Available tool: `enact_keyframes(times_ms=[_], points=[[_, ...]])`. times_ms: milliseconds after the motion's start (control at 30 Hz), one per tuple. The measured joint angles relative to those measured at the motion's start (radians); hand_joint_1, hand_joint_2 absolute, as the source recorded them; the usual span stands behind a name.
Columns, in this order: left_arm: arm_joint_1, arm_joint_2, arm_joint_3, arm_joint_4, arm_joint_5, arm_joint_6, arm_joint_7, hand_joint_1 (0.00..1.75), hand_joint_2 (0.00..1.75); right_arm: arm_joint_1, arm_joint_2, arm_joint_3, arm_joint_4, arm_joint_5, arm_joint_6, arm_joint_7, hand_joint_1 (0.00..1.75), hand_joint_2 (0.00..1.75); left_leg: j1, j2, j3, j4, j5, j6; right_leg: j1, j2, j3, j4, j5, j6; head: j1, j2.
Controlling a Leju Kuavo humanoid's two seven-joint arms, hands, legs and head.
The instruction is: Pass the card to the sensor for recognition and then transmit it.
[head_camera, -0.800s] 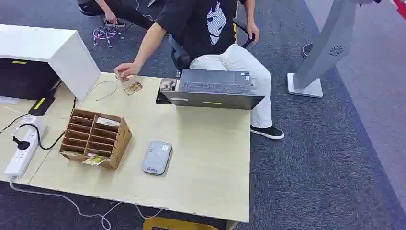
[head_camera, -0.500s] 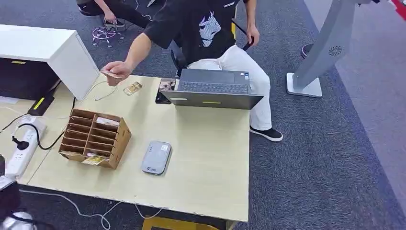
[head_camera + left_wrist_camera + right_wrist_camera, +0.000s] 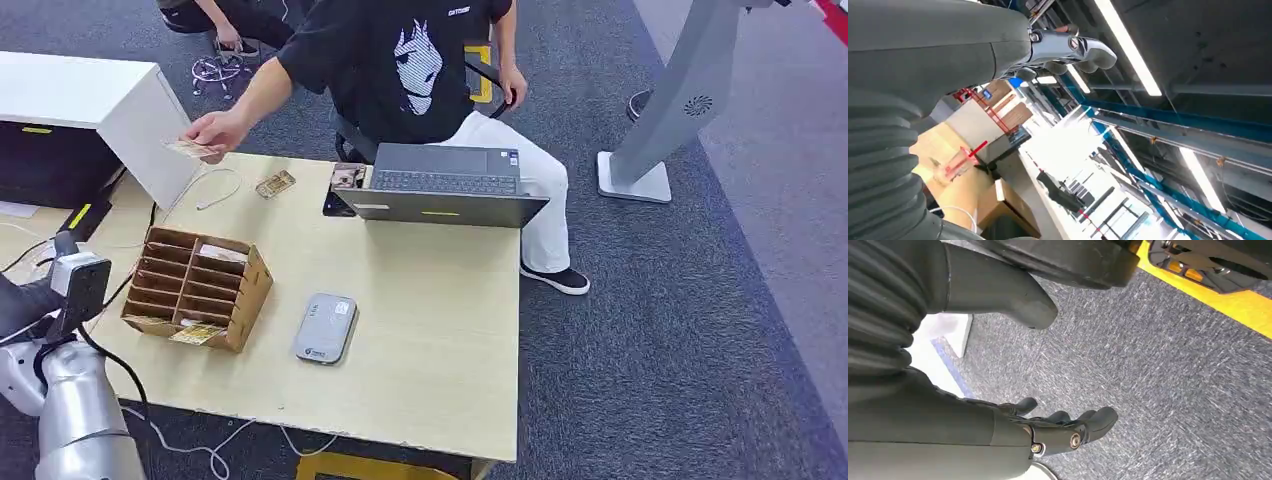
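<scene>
Small tan card [image 3: 190, 148], pinched in a person's outstretched hand [image 3: 216, 130], up over the far left corner of the pale wooden table [image 3: 440, 330], well apart from both robot hands. Offered that way, by the look of it, for a handover across the desk.

Silver left arm [image 3: 70, 410] up at the near left edge, on the card's side. Left hand [image 3: 1013, 45] turned towards the ceiling lights, fingers [image 3: 1083, 47] loosely apart, nothing grasped as far as this skewed wrist view allows.

Right hand [image 3: 1038, 432] down over grey carpet, fingers slack and spread, holding nothing; parked, probably, as the far arm.

Grey rounded card sensor [image 3: 326, 328] flat on the table near the front, just beside the brown cardboard slotted organiser [image 3: 198, 290]. Within easy reach for a tap once the card is taken.

Second small card [image 3: 275, 184] flat near the grey open laptop [image 3: 445, 185].
</scene>
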Motion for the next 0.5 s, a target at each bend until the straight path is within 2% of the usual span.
enact_keyframes(times_ms=[167,367,500], points=[[-0.019,-0.008,-0.006,0.005,0.005,0.000,-0.001,0.00,1.75,-0.003,0.000,-0.018,0.000,-0.017,0.000,-0.004,0.00,1.75,0.000,0.001,-0.001,0.000,0.000,0.000,0.000,0.001,-0.001,0.000,0.000,0.000,0.000,0.000],[-0.006,-0.040,-0.048,-0.132,0.003,0.003,-0.002,0.00,1.75,-0.003,0.003,-0.038,0.000,-0.018,-0.005,-0.011,0.00,1.75,0.000,0.001,-0.002,0.000,0.000,0.000,0.000,0.001,-0.002,0.000,0.000,0.000,0.000,0.000],[0.017,-0.048,-0.083,-0.235,-0.049,0.003,-0.002,0.00,1.75,-0.002,0.005,-0.041,0.003,-0.011,-0.010,-0.016,0.00,1.75,0.000,0.002,-0.001,0.000,0.000,0.000,0.000,0.001,-0.002,0.000,0.000,0.000,0.000,0.000]])
